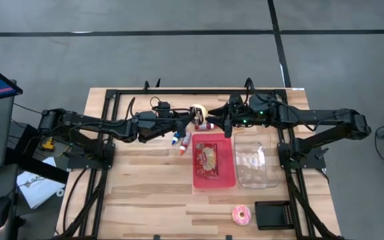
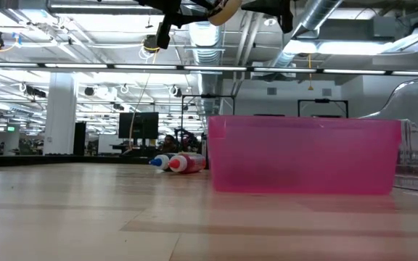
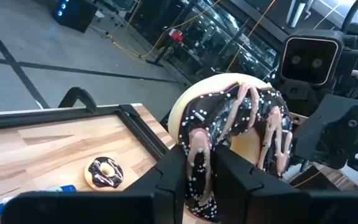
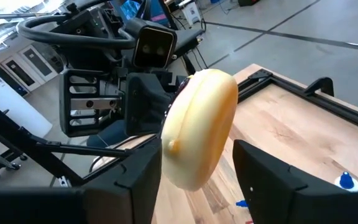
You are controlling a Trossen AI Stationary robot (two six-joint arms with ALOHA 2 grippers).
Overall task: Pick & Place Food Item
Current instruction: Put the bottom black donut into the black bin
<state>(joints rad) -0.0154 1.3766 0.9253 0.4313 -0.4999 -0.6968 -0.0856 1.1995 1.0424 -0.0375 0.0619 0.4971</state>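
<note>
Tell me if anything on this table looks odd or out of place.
Three small bottles lie tipped on their sides on the wooden table beside the pink plastic bin, not upright. A chocolate-iced doughnut with pink drizzle is clamped in the left gripper above the table, with the right gripper straddling it, fingers apart.

I count three doughnuts: a chocolate-iced doughnut [image 3: 229,130] aloft, a second chocolate doughnut [image 3: 105,173] lying on the surface [image 1: 145,193], and a pink doughnut [image 1: 241,215] at five o'clock. There are three bottles, a blue-capped bottle [image 2: 161,162] and two red bottles [image 2: 187,164]. One pink bin [image 1: 213,181], one clear tub [image 1: 257,175], one black tray [image 1: 273,215].
</note>
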